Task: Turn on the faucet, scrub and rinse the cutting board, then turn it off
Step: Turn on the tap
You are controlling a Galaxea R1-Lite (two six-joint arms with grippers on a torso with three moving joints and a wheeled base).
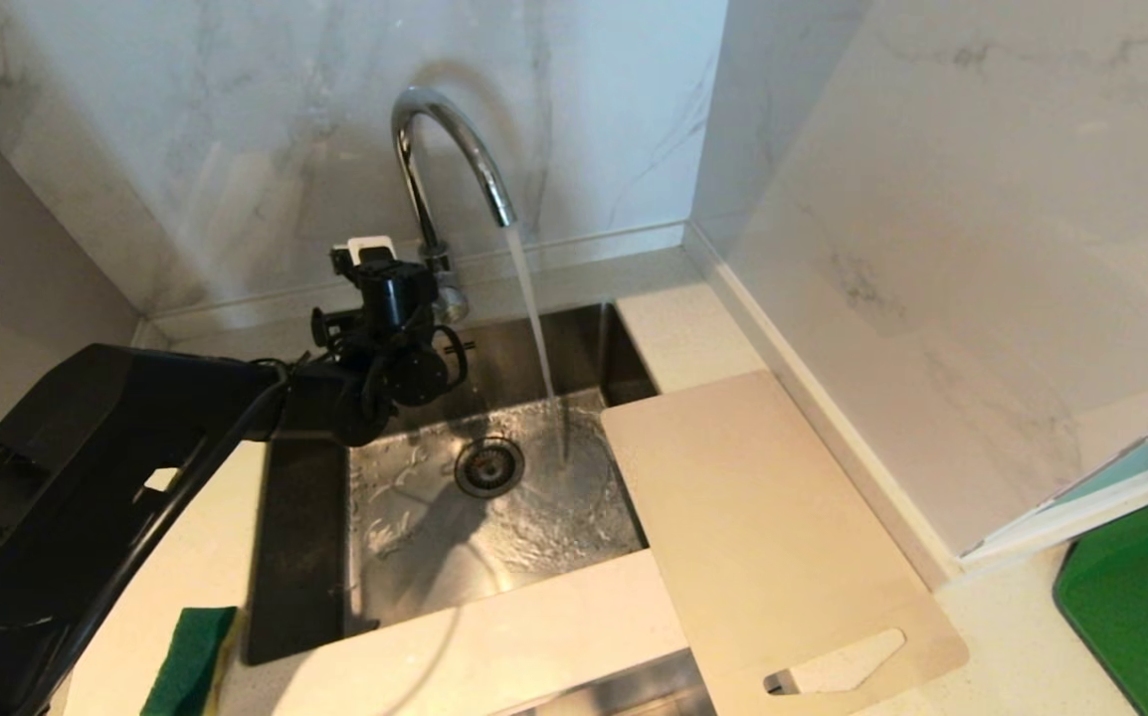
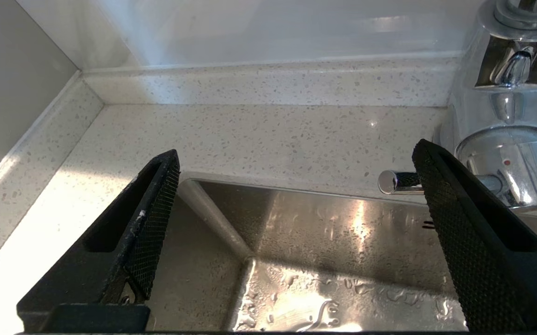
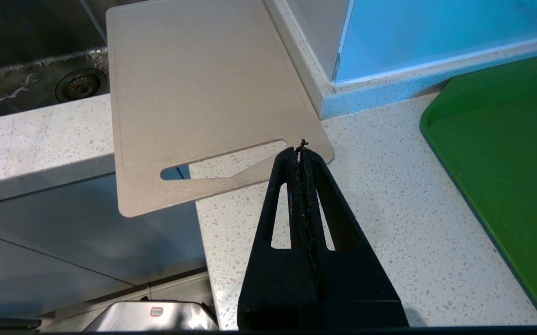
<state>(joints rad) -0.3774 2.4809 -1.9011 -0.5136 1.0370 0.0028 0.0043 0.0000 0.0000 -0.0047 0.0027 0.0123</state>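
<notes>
Left end effector (image 2: 296,186) spread wide, textured pads, beside chrome faucet (image 1: 450,149)

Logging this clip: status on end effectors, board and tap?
Left end effector open beside chrome gooseneck faucet, water running into steel sink. Right end effector shut, idle. Pale beige cutting board dry-side, bridging sink edge. Nothing blocking.

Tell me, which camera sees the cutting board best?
The head view: the whole cutting board shows, one end over the sink corner, the slotted end past the counter's front edge. The right wrist view shows most of it, the far end cut off, beyond the shut right gripper. The left wrist view shows none of it.
</notes>
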